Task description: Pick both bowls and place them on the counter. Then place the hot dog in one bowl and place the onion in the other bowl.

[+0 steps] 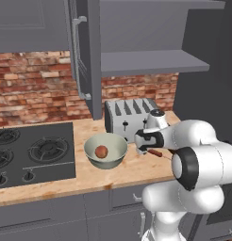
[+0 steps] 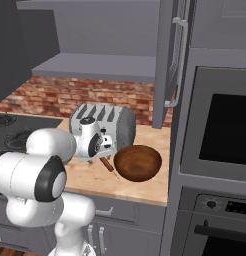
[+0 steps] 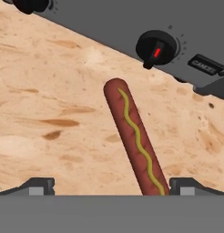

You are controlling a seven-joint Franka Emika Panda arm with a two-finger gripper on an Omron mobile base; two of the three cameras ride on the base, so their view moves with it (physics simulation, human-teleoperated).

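My gripper [image 3: 111, 185] hangs with its jaws spread wide and holding nothing, directly over the hot dog [image 3: 134, 136], which lies flat on the counter [image 3: 50, 123] between my fingertips [image 3: 41, 185] and runs ahead of them toward the toaster [image 3: 145, 27].

We take the toaster [image 1: 128, 117] as landmark: before it on the counter [image 1: 52, 186] sit the bowl [image 1: 106, 150] holding the onion [image 1: 101, 151], the hot dog [image 3: 134, 136], and the other bowl [image 2: 138, 163].
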